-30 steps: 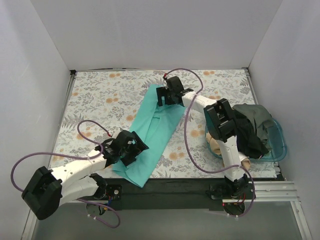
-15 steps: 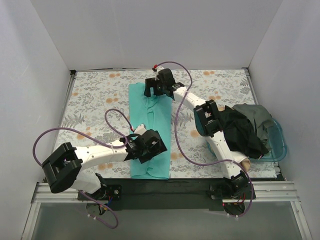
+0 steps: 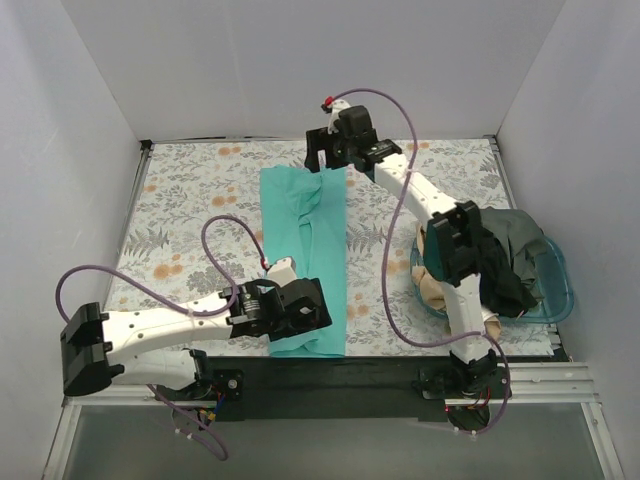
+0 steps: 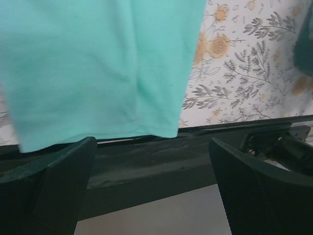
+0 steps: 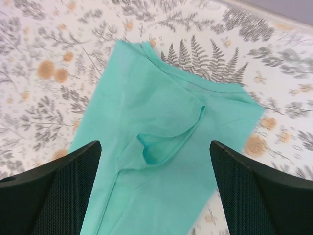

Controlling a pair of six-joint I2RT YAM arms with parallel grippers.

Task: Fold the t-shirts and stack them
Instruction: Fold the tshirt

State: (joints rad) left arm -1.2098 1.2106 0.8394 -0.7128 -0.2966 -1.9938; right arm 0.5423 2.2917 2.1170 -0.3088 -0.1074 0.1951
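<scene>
Top external view: teal-green t-shirt [image 3: 305, 250] lies flat as a long narrow strip on the floral table [image 3: 190, 200]. It runs from just short of the far edge, about mid-width, down to the near edge. Left gripper [image 3: 300, 310] sits over the near end of the shirt, right gripper [image 3: 325, 160] over the far end.

Left wrist view: left gripper [image 4: 152, 147] has fingers spread wide with nothing between them. The shirt hem [image 4: 98, 63] sits just beyond the tips, at the table's dark near edge.

Right wrist view: right gripper [image 5: 155, 147] is also wide apart and holds nothing. The shirt [image 5: 161, 205] is below it with a small rumpled fold in the middle.

Blue tub [image 3: 557, 285] is at the right edge toward the near corner. It holds a black shirt [image 3: 495, 265], a grey-olive shirt [image 3: 515, 235] and a beige shirt [image 3: 432, 292].
</scene>
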